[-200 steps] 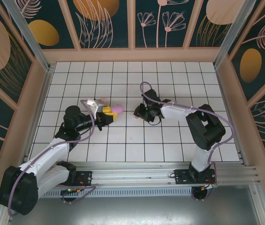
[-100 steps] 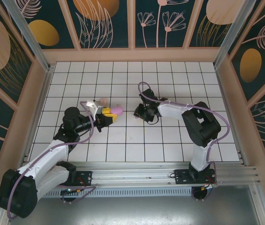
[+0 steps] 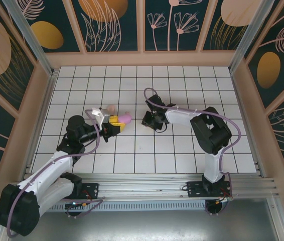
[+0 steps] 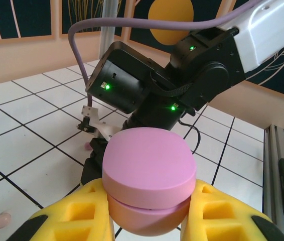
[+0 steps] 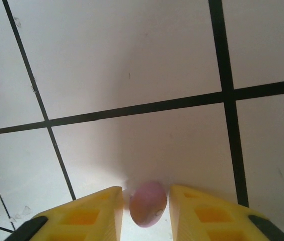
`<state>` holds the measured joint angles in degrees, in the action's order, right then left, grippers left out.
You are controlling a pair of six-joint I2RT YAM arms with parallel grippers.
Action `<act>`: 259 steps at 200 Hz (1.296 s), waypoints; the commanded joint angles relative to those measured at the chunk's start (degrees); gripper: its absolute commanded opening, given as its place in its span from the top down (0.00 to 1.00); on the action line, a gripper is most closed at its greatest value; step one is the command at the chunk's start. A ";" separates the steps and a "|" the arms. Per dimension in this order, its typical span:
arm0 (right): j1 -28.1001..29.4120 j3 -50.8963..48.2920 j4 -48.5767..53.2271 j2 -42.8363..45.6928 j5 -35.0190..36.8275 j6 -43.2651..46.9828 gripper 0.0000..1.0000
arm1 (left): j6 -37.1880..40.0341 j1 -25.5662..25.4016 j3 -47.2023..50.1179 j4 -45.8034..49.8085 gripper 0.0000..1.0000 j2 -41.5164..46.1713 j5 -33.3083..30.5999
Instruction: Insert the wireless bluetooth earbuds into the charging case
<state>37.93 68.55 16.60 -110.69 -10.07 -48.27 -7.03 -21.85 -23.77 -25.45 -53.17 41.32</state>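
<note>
Top external view shows the right arm (image 3: 182, 116) shifted left toward frame centre; the left gripper (image 4: 148, 201) stays clenched on the charging case (image 4: 149, 160), while the right gripper (image 5: 146, 193), low in its wrist view, narrows around one earbud (image 5: 148, 205) on the tile (image 5: 132, 60), grasp unconfirmed: pickup likely under way.

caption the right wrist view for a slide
Right pincer straddles a tiny earbud lying on the white tiled table
</note>
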 commanded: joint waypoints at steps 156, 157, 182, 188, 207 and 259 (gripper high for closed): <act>2.35 -1.71 10.38 25.13 -1.28 15.86 0.91 | 2.61 0.40 -4.72 -4.08 1.00 -6.64 -0.11; 2.42 -1.91 10.34 25.46 -1.50 15.90 0.91 | 2.62 0.40 -4.80 -4.21 1.00 -6.80 -0.02; 4.81 -3.63 8.78 31.82 -5.68 16.42 0.92 | 2.37 0.32 -6.83 -6.61 1.00 -9.88 0.85; 5.65 -3.32 8.33 32.53 -6.28 16.66 0.93 | 2.22 0.29 -7.15 -7.32 1.00 -10.46 1.06; 8.33 -1.26 6.56 32.85 -8.38 17.53 0.93 | 2.12 0.31 -8.28 -8.12 1.00 -12.14 1.89; 10.76 4.65 5.72 28.36 -9.62 19.83 0.93 | 3.90 -0.20 -9.24 -7.24 1.00 -13.01 3.97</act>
<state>48.66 69.47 23.77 -80.53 -18.37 -30.68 -4.62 -21.85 -31.38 -30.70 -66.17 43.05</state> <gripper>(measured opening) 0.078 0.253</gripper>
